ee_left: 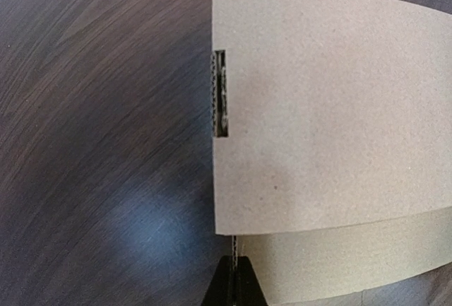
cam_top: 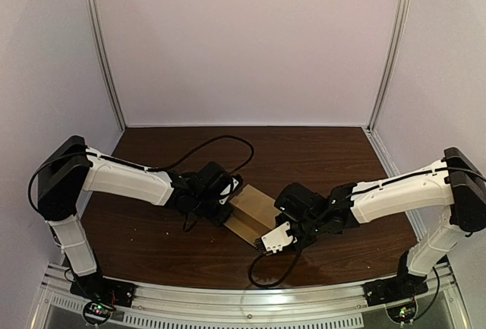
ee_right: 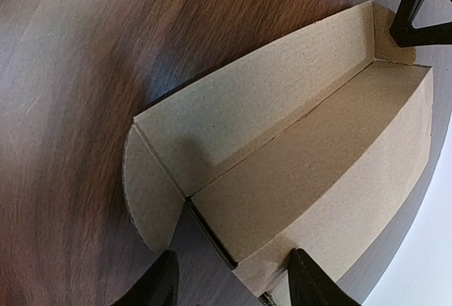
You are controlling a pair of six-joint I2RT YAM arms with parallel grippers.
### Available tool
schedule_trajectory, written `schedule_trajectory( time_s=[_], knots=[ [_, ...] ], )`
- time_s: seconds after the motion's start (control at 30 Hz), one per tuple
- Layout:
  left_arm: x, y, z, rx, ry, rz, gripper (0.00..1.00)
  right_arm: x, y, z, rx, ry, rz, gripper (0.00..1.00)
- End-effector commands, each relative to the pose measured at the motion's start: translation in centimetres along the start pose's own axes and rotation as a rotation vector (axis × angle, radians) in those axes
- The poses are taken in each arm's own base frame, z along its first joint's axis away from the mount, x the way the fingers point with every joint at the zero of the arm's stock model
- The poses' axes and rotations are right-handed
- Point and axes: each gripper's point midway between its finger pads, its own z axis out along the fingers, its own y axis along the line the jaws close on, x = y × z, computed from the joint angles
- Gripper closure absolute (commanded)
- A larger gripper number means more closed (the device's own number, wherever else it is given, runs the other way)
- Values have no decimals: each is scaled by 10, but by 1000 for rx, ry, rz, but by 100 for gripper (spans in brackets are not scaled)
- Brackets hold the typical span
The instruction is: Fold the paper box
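The left fingers [ee_left: 248, 293] clamp one end of the paper box [cam_top: 250, 215], probably to steady it near the counter's [cam_top: 319, 154] middle; the right fingers [ee_right: 314, 285], apart, straddle the other end.

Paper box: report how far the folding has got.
Done: a long wall and an end flap of the box stand upright. In hand: the left gripper is shut on a thin wall edge, and the right gripper hangs open at the flap end. Left: the top is open, so the remaining sides and the closing are not yet done.
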Motion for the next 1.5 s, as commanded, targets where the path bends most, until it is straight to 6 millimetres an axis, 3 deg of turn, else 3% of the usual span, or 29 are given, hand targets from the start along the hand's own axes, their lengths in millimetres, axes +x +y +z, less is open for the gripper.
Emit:
schedule_trajectory(
  time_s=[0.0, 0.23, 0.67, 1.3, 1.47],
  knots=[
    [-6, -5, 5, 26, -10, 7, 100, 36, 70, 9, -288, 109, -52, 45],
    [-3, -4, 5, 22, -4, 9, 100, 34, 76, 15, -336, 108, -42, 41],
    [-4, -5, 6, 25, -4, 4, 100, 24, 65, 31, -297, 125, 92, 55],
    [-4, -5, 7, 32, 0, -4, 100, 21, 77, 38, -330, 131, 113, 51],
    [-4, -5, 6, 34, -1, -6, 100, 16, 73, 40, -311, 133, 158, 56]
  ],
)
